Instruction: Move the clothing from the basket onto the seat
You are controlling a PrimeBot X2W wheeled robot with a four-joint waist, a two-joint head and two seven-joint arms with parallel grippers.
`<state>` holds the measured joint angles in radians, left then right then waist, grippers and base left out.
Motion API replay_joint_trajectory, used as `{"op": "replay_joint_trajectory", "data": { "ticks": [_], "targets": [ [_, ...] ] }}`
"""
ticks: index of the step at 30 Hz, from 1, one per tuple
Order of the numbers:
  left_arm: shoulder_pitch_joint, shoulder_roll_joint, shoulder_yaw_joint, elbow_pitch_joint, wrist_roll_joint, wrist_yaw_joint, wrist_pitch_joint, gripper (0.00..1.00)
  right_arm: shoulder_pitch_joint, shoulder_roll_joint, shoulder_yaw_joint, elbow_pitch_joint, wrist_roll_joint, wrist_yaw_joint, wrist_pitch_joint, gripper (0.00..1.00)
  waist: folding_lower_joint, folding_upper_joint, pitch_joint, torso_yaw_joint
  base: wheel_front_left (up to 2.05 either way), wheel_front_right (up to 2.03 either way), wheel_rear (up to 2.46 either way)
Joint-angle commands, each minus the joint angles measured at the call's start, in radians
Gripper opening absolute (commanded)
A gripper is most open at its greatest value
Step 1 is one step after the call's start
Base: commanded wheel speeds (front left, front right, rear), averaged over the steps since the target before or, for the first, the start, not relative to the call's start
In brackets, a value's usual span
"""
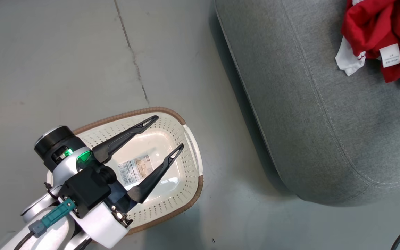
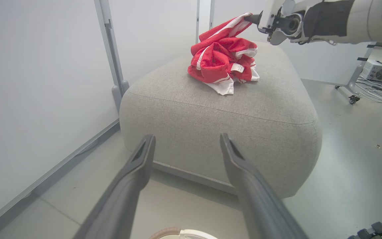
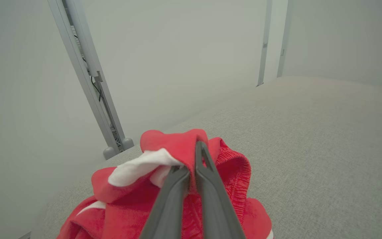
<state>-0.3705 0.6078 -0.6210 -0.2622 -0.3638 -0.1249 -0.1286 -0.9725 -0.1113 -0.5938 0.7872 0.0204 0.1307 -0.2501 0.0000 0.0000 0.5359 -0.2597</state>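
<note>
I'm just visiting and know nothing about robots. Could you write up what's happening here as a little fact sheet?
clothing: red-and-white heap lying on the seat
basket: on the floor beside the seat; base sticker shows, no clothing in the visible part
left jaws: open, above the basket, holding nothing
right jaws: shut on a fold at the top of the clothing
task state: looks nearly done; right jaws have not yet let go
</note>
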Motion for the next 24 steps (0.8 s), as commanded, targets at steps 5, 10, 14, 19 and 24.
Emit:
{"op": "replay_joint_trajectory", "data": {
  "ticks": [5, 10, 14, 19, 24],
  "targets": [
    [0.021, -0.036, -0.006, 0.037, -0.024, 0.019, -0.027, 1.00, 0.090, 0.009, 0.020, -0.037, -0.020, 0.000, -0.016, 1.00, 0.0000, 0.0000, -0.088, 0.028, 0.00, 0.00, 0.00],
    [0.063, -0.063, 0.009, 0.074, -0.063, 0.050, -0.053, 1.00, 0.198, 0.036, 0.098, -0.116, -0.008, 0.000, -0.017, 1.00, 0.0000, 0.0000, -0.163, 0.047, 0.00, 0.00, 0.00],
    [0.101, -0.084, 0.027, 0.105, -0.090, 0.088, -0.072, 1.00, 0.302, 0.051, 0.171, -0.198, 0.017, 0.000, -0.016, 1.00, 0.0000, 0.0000, -0.222, 0.071, 0.00, 0.00, 0.00],
    [0.148, -0.117, 0.055, 0.140, -0.131, 0.129, -0.094, 1.00, 0.447, 0.058, 0.280, -0.329, 0.064, 0.000, -0.006, 1.00, 0.0000, 0.0000, -0.282, 0.118, 0.00, 0.00, 0.00],
    [0.186, -0.137, 0.076, 0.177, -0.155, 0.157, -0.111, 1.00, 0.580, 0.057, 0.376, -0.451, 0.132, 0.000, 0.019, 1.00, 0.0000, 0.0000, -0.331, 0.183, 0.00, 0.00, 0.00]
  ]
}}
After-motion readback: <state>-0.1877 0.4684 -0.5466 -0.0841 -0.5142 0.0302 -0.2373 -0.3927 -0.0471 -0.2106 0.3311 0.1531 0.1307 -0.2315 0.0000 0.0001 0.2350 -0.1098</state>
